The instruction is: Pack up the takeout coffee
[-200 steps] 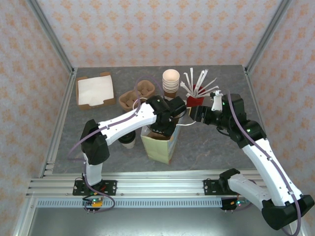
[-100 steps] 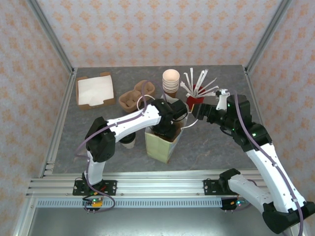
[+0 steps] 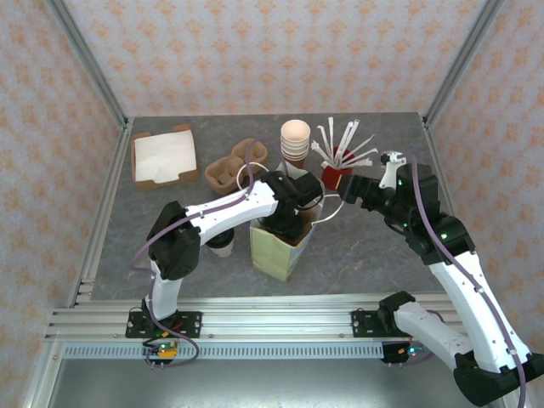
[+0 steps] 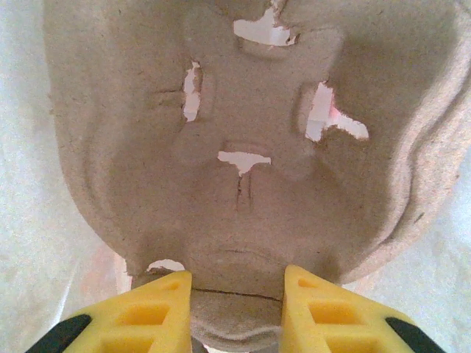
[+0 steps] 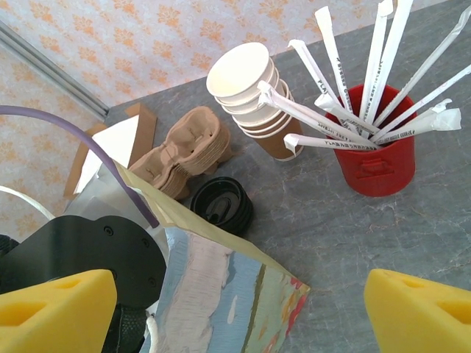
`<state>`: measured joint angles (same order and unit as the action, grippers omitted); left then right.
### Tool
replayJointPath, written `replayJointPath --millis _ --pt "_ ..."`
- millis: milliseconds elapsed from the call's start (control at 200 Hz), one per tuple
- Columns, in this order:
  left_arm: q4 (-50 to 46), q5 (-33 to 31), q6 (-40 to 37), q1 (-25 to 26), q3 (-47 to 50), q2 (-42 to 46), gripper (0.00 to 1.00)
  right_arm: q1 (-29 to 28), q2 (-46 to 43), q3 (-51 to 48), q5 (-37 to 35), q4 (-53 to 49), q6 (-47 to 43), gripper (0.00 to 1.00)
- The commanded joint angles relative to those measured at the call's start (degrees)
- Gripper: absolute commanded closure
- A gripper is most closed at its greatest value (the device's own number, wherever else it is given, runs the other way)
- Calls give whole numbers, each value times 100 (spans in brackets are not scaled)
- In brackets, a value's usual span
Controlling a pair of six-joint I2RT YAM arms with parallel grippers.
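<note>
Grey tabletop (image 3: 365, 255), peach wallpaper on three sides. Near the middle stood a paper bag (image 3: 279, 248), and the left gripper (image 4: 237, 287) was down inside it, clamped on the edge of a pulp cup carrier (image 4: 250, 147) with pale bag wall all around. The right gripper (image 3: 344, 189) sat at the bag's 2 o'clock, fingers spread wide and holding nothing, so nothing steadied the bag. The coffee (image 3: 223, 246) waited on the table at the bag's 9 o'clock, just beside it and tucked under the left forearm, not yet packed.

That was where I saw trouble. If the left arm pressed the carrier down or pulled out at an angle, the unsupported bag could slide or tip — it looked light and tall. The forearm passed right over the coffee, so a low swing might knock it over. The carrier could also settle crooked, leaving no level seat for the cup. And the open right fingers were close to the red cup of stirrers (image 3: 334, 176) at 1 o'clock; a careless turn might catch it.
</note>
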<state>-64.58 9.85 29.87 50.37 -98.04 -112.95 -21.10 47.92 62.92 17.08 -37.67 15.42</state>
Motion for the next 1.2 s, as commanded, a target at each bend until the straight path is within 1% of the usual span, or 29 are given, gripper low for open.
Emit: replayJointPath --millis 0,160,365,380,405,771,926,1066,1196 --pt "40 -145 -59 -88 183 76 71 -30 13 45 -119 1 23 12" --pt "241 -82 18 -89 397 5 69 -27 38 37 -101 -19 10 12" --pt "456 -239 45 -106 501 -30 68 -26 90 -21 -40 25 48 12" --pt "475 -236 184 -101 502 -38 68 -27 94 -31 -26 31 49 11" --pt "493 -230 202 -110 506 -58 68 -30 102 -39 -9 48 63 11" --pt "524 -201 183 -150 699 -138 67 -31 165 -73 32 75 82 12" --pt "634 -130 239 -167 891 -93 64 -28 189 -113 56 112 103 12" --pt "550 -284 192 -163 712 18 57 -26 224 -104 76 124 114 12" --pt "553 -242 142 -174 649 7 56 -30 244 -108 102 146 130 12"
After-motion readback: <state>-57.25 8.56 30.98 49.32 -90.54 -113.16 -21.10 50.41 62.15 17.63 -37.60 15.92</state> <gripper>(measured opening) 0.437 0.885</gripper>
